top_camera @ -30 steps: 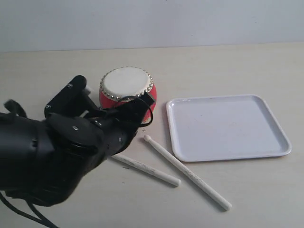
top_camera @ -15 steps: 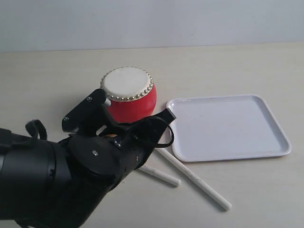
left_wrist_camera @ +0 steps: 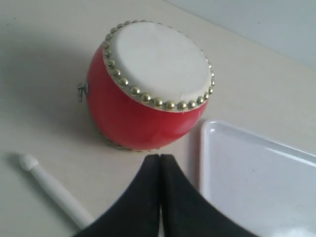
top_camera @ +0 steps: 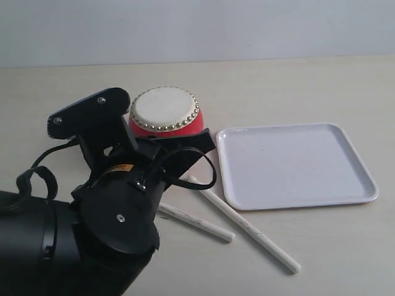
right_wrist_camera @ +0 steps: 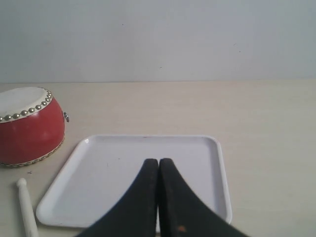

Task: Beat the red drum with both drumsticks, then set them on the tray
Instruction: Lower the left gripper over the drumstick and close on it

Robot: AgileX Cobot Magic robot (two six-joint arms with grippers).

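Observation:
The red drum (top_camera: 165, 111) stands upright left of the white tray (top_camera: 296, 163). Two drumsticks lie on the table in front of them: the longer-showing drumstick (top_camera: 244, 223) runs along the tray's near left corner, and the other drumstick (top_camera: 197, 223) is partly hidden under my left arm. In the left wrist view my left gripper (left_wrist_camera: 160, 157) is shut and empty, just short of the drum (left_wrist_camera: 148, 84), between a drumstick (left_wrist_camera: 49, 185) and the tray (left_wrist_camera: 256, 182). My right gripper (right_wrist_camera: 158, 161) is shut and empty short of the tray (right_wrist_camera: 108, 168); its arm does not show in the exterior view.
The beige tabletop (top_camera: 308, 86) runs back to a pale wall (top_camera: 247, 24). My left arm's bulky black body (top_camera: 92, 234) fills the lower left of the exterior view and covers the table there.
My left arm has turned its wrist and risen a little, keeping the shut gripper in front of the drum near the tray's corner. Drum, tray and drumsticks have not moved.

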